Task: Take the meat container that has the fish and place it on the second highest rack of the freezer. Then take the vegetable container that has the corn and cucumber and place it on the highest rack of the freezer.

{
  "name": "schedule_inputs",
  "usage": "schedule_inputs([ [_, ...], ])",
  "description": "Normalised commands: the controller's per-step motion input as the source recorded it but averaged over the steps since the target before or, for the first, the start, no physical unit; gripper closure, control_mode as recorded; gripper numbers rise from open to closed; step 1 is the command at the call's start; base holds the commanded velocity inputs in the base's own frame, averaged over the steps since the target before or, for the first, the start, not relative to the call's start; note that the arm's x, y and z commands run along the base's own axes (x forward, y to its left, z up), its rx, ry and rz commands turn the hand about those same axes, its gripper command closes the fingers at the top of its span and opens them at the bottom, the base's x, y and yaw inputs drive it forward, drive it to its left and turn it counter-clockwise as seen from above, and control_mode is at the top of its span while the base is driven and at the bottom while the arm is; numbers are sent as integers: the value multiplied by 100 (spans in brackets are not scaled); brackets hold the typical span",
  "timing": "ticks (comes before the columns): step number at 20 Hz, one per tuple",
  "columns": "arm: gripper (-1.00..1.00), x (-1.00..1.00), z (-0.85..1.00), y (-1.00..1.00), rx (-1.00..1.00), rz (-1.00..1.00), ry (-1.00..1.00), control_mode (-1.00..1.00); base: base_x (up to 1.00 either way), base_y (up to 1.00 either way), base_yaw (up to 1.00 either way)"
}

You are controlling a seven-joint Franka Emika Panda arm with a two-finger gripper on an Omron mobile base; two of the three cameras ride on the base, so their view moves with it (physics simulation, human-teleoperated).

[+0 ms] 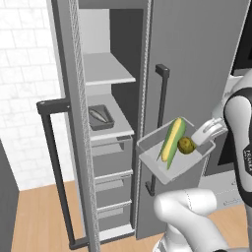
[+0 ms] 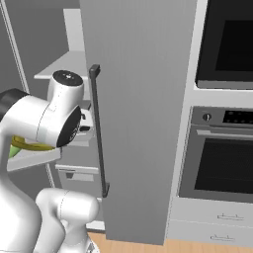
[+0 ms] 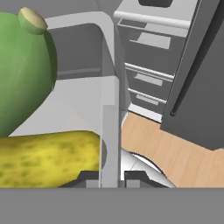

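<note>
Left base view, scanned from the left: freezer (image 1: 106,123) open, door swung out with its black bar handle (image 1: 56,172) at the left edge; inside, highest rack (image 1: 106,69) bare, second highest rack just below it already carrying the meat container (image 1: 101,117) with the fish (image 1: 98,115) lying in it. Further right, outside the cabinet and in front of the closed grey door, vegetable container (image 1: 172,160) held in the air, tilted, with the corn (image 1: 170,142) and the cucumber (image 1: 178,129) lying side by side along it, plus a small round brownish-green piece near the grip that cannot be identified. Gripper (image 1: 205,135) at the tray's right-hand rim, jaws closed on that rim; confirmed in the hand view, where the tray wall stands pinched between the two dark tips. Key relation: target rack lies up and to the left of the tray, well apart from it, so the tray leads and the jaws trail on the side away from the opening. Judged: first half done, second tray in carry, needing a lift, a swing left and levelling before sliding in.
</note>
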Motion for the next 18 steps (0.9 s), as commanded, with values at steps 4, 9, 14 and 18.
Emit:
schedule_inputs([
  [4,100,8,2,33,9,-16,0,-100,0,0,0],
  [9,100,15,33,22,15,-29,5,-100,0,0,0],
  [14,100,13,62,12,20,-42,13,-100,0,0,0],
  [18,100,30,52,24,21,-45,10,-100,0,0,0],
])
